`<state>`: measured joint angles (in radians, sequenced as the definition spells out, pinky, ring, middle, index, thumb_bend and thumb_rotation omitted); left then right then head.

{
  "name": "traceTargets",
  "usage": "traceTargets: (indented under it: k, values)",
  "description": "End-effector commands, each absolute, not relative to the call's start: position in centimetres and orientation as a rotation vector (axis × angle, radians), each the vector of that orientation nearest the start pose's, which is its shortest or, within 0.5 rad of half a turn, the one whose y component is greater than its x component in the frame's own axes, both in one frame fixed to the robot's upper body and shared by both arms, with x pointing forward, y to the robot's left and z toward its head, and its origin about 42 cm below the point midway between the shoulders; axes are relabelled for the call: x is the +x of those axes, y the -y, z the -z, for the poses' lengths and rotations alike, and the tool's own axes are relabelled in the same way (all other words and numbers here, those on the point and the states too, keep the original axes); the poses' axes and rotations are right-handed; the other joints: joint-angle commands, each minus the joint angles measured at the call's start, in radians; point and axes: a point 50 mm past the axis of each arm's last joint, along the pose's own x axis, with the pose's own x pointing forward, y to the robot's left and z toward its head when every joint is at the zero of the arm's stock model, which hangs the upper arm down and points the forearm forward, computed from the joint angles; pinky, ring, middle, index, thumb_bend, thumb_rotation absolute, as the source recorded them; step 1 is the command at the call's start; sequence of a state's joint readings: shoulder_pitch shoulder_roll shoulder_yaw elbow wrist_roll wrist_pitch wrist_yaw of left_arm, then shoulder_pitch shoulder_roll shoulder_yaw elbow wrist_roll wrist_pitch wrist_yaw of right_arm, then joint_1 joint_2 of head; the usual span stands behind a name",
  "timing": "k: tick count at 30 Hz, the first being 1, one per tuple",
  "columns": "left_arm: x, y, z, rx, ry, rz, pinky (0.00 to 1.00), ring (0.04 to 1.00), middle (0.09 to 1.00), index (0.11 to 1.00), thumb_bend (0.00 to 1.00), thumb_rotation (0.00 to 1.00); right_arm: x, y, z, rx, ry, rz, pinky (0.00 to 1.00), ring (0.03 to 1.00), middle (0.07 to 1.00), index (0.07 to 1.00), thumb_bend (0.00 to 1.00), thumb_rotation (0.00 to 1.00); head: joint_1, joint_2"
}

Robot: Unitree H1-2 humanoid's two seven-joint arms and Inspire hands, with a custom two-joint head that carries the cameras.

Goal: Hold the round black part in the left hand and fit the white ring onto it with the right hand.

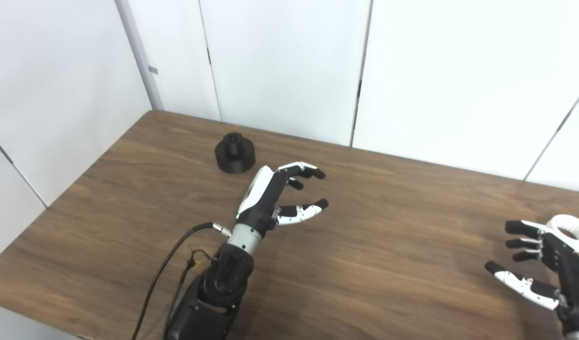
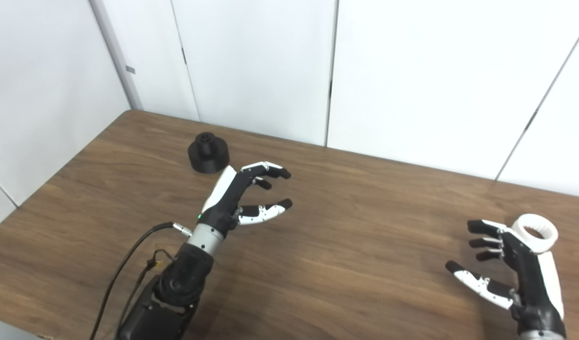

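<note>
The round black part [image 1: 235,153] stands on the wooden table [image 1: 365,264] at the far left, with a small raised hub on top. My left hand [image 1: 275,194] is open and empty, a little to the right of and nearer than the part, not touching it. The white ring [image 2: 534,232] lies flat on the table at the right. My right hand [image 2: 511,271] is open and empty, just in front of and left of the ring; its back partly overlaps the ring's near edge in the left eye view [image 1: 572,231].
White wall panels [image 1: 289,66] stand close behind the table's far edge. The table's left edge runs diagonally at the left. A black cable [image 1: 166,269] loops from my left forearm.
</note>
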<state>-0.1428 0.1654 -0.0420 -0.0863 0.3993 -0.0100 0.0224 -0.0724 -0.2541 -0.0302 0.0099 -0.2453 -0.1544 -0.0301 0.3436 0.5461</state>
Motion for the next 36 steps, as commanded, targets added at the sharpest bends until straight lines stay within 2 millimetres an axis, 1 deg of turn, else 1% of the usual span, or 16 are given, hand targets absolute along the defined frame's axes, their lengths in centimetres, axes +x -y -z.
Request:
traceTargets:
  k: [1, 4, 9, 11, 17, 18, 21, 22, 25, 26, 28, 32, 34, 36]
  values:
    - [33.7, -24.1, -19.5, 0.598, 0.35, -0.018, 0.72, 0.818, 0.792, 0.643, 0.66, 0.12, 31.6, 29.9, -15.7, -0.498, 0.331, 0.022, 0.52, 0.625, 0.704, 0.686, 0.56, 0.09, 0.0, 0.0]
    - [34.1, -24.8, -20.2, 0.656, 0.363, -0.046, 0.75, 0.853, 0.817, 0.652, 0.65, 0.13, 31.6, 30.0, -15.7, -0.491, 0.331, 0.021, 0.51, 0.616, 0.696, 0.684, 0.57, 0.06, 0.001, 0.001]
    - [34.8, -25.8, -21.2, 0.717, 0.384, -0.092, 0.74, 0.87, 0.832, 0.651, 0.65, 0.13, 31.7, 30.1, -15.6, -0.494, 0.333, 0.023, 0.51, 0.618, 0.697, 0.681, 0.57, 0.05, 0.003, -0.001]
    - [35.1, -26.2, -21.5, 0.711, 0.381, -0.102, 0.74, 0.858, 0.833, 0.656, 0.66, 0.14, 31.7, 30.2, -15.6, -0.497, 0.335, 0.021, 0.51, 0.616, 0.696, 0.683, 0.57, 0.05, 0.004, -0.002]
    - [35.8, -27.7, -22.5, 0.732, 0.389, -0.143, 0.71, 0.825, 0.822, 0.651, 0.68, 0.12, 31.9, 30.3, -15.4, -0.502, 0.336, 0.013, 0.5, 0.604, 0.695, 0.686, 0.57, 0.06, 0.013, -0.005]
    - [35.9, -28.0, -22.7, 0.736, 0.385, -0.149, 0.71, 0.826, 0.824, 0.652, 0.68, 0.12, 31.9, 30.3, -15.4, -0.501, 0.336, 0.013, 0.5, 0.602, 0.694, 0.683, 0.57, 0.05, 0.015, -0.005]
    - [36.1, -28.8, -23.5, 0.75, 0.375, -0.17, 0.71, 0.837, 0.834, 0.658, 0.71, 0.2, 32.0, 30.4, -15.4, -0.498, 0.334, 0.011, 0.5, 0.605, 0.694, 0.683, 0.57, 0.05, 0.016, -0.005]
    - [36.1, -29.0, -23.7, 0.757, 0.373, -0.177, 0.72, 0.845, 0.835, 0.66, 0.72, 0.25, 32.0, 30.4, -15.4, -0.496, 0.334, 0.011, 0.51, 0.605, 0.695, 0.683, 0.57, 0.04, 0.016, -0.005]
    - [36.3, -29.9, -24.5, 0.833, 0.38, -0.209, 0.73, 0.853, 0.836, 0.668, 0.75, 0.33, 32.0, 30.4, -15.3, -0.493, 0.331, 0.009, 0.51, 0.605, 0.692, 0.685, 0.57, 0.04, 0.017, -0.005]
    - [36.4, -30.2, -24.7, 0.853, 0.378, -0.214, 0.73, 0.856, 0.837, 0.67, 0.76, 0.34, 32.0, 30.4, -15.4, -0.494, 0.329, 0.009, 0.51, 0.605, 0.692, 0.685, 0.57, 0.04, 0.017, -0.005]
    - [36.6, -30.6, -25.1, 0.874, 0.368, -0.221, 0.77, 0.9, 0.867, 0.68, 0.76, 0.33, 32.0, 30.3, -15.4, -0.493, 0.328, 0.009, 0.51, 0.605, 0.694, 0.686, 0.58, 0.06, 0.017, -0.005]
    - [37.0, -31.4, -25.2, 0.88, 0.358, -0.243, 0.87, 0.987, 0.921, 0.697, 0.77, 0.29, 32.0, 30.4, -15.3, -0.493, 0.326, 0.013, 0.51, 0.606, 0.693, 0.685, 0.58, 0.06, 0.018, -0.003]
    - [37.2, -31.7, -25.2, 0.89, 0.358, -0.256, 0.89, 0.997, 0.931, 0.701, 0.78, 0.29, 32.0, 30.4, -15.3, -0.494, 0.326, 0.012, 0.51, 0.606, 0.692, 0.684, 0.58, 0.06, 0.018, -0.003]
    - [37.5, -32.1, -25.3, 0.91, 0.352, -0.27, 0.89, 1.0, 0.938, 0.707, 0.81, 0.31, 32.0, 30.4, -15.3, -0.491, 0.326, 0.011, 0.5, 0.605, 0.693, 0.685, 0.57, 0.06, 0.018, -0.003]
